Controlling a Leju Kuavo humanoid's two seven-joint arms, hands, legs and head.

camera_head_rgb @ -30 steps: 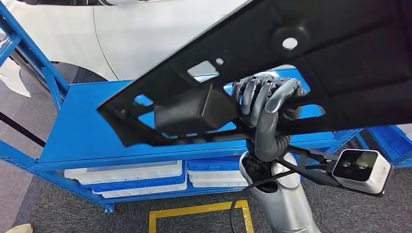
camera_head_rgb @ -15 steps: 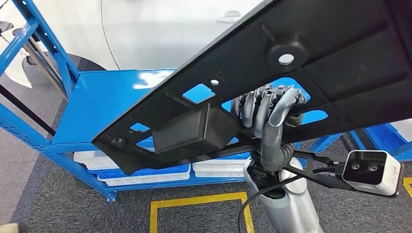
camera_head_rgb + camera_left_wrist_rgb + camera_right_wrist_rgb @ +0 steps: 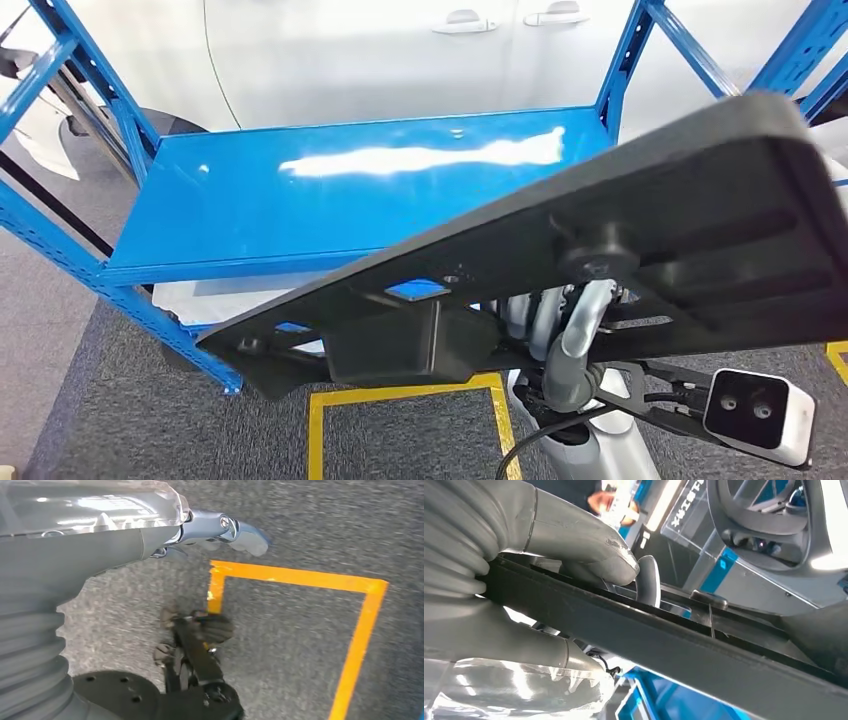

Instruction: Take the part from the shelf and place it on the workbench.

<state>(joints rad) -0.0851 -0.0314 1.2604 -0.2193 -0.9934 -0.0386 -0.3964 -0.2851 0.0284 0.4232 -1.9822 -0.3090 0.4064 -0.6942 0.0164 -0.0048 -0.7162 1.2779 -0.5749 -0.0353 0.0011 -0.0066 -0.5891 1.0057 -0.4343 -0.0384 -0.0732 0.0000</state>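
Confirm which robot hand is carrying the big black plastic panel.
The right robot hand grips the large black plastic panel from beneath. The left robot hand hangs over the grey carpet, holding nothing.

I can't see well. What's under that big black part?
Under the black part, the right hand grips its edge, above grey floor with yellow tape. The hand's fingers show through an opening in the part.

The part (image 3: 640, 260) hangs in the near right of the scene, in front of the shelf (image 3: 340, 190), with the right hand (image 3: 565, 320) under it. A car (image 3: 400, 50) stands behind the shelf. The floor marking (image 3: 400, 400) lies near, below the part's left end.
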